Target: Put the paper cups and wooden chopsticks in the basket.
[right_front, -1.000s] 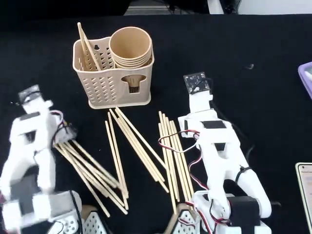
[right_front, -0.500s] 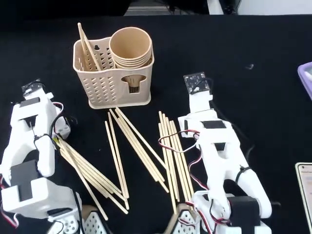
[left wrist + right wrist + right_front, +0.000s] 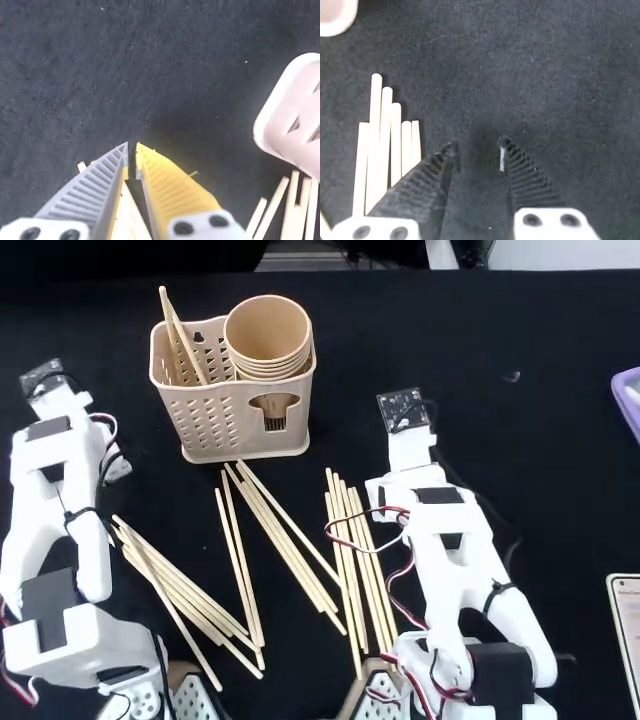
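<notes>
The beige basket [image 3: 230, 415] stands at the back with a stack of paper cups [image 3: 267, 335] and two chopsticks [image 3: 180, 335] in it. Loose wooden chopsticks lie on the black table in three bunches: left [image 3: 180, 590], middle [image 3: 280, 540] and right [image 3: 355, 560]. My left gripper [image 3: 131, 146] is shut, with nothing clamped at its tips. It sits over bare table just beyond the left bunch's far ends, and the basket [image 3: 295, 115] is off to one side. My right gripper [image 3: 476, 150] is open over bare table beside the right bunch's ends [image 3: 385, 130].
A purple object [image 3: 628, 395] pokes in at the right edge, and a white card [image 3: 625, 620] lies at the front right. The right arm [image 3: 430, 530] stands next to the right bunch. Black table stretches behind and to the right of the basket.
The left arm has swung away from the left bunch toward the back of the table, while the chopsticks stayed lying where they were. The right arm has not moved.
</notes>
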`<move>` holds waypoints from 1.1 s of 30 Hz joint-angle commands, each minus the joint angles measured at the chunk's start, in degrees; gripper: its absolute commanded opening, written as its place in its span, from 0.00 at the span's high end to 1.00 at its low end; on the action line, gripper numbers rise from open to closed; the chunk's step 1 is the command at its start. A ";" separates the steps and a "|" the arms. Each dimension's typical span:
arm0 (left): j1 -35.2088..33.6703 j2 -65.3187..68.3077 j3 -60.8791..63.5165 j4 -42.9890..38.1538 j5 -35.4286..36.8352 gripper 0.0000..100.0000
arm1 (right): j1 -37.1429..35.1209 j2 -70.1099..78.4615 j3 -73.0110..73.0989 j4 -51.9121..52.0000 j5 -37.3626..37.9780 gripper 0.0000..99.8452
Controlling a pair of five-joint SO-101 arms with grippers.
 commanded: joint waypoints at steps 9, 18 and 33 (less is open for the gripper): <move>0.13 -2.99 0.66 17.58 -12.84 0.78 | 1.14 -0.04 -3.03 -0.79 -0.18 0.87; -0.04 -23.21 31.25 2.20 -11.52 0.73 | 1.14 0.22 -3.03 -0.88 -0.18 0.87; 0.04 -9.32 26.68 -2.73 -9.32 0.88 | 1.05 0.22 -3.03 -0.79 -0.18 0.87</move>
